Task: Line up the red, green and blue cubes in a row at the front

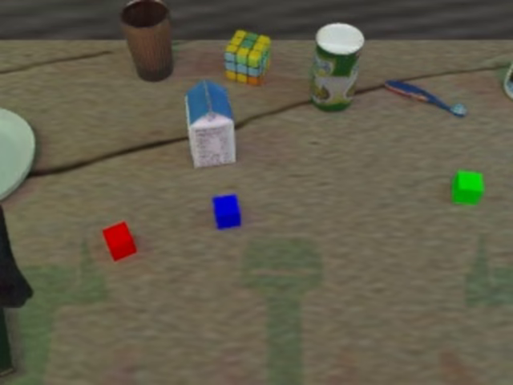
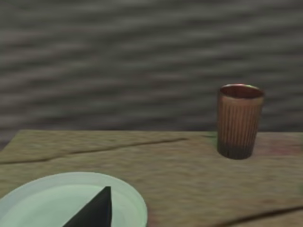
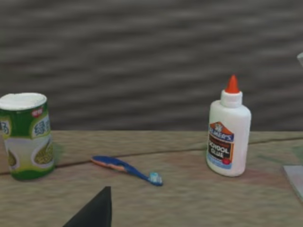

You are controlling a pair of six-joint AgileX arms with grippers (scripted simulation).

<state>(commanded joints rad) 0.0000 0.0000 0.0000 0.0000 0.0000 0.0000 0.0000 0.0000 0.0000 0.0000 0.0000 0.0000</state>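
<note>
Nearest the front edge, the left arm [image 1: 10, 281] shows only as a dark shape at the left border of the top view; its gripper isn't clearly in sight, can't tell how the jaws stand. Right arm is out of the top view altogether; its wrist camera shows only one dark fingertip [image 3: 94, 210] low in frame, so jaw state there can't be told either. The table [image 1: 361, 265] is a worn brown surface with cracks running across it. Red cube [image 1: 119, 241] sits front-left, alone. Blue cube [image 1: 227, 211] is a bit farther back and to the red one's right, near but not touching. Green cube [image 1: 467, 187] is well apart from both, far right, slightly farther back than the blue. All three flat on the table, not in a row. Behind the blue cube stands a milk carton [image 1: 211, 125], upright, blue top. Pale green plate [image 1: 12, 152] is cut by the left edge, level with the carton. Back row, left to right: brown ribbed cup [image 1: 147, 38], multicoloured puzzle cube [image 1: 248, 57], green-labelled can [image 1: 337, 66] with white lid, blue toothbrush [image 1: 423, 96] lying flat. Right wrist view also shows a white glue bottle [image 3: 228, 131] with orange tip, upright, to the right of the toothbrush.
</note>
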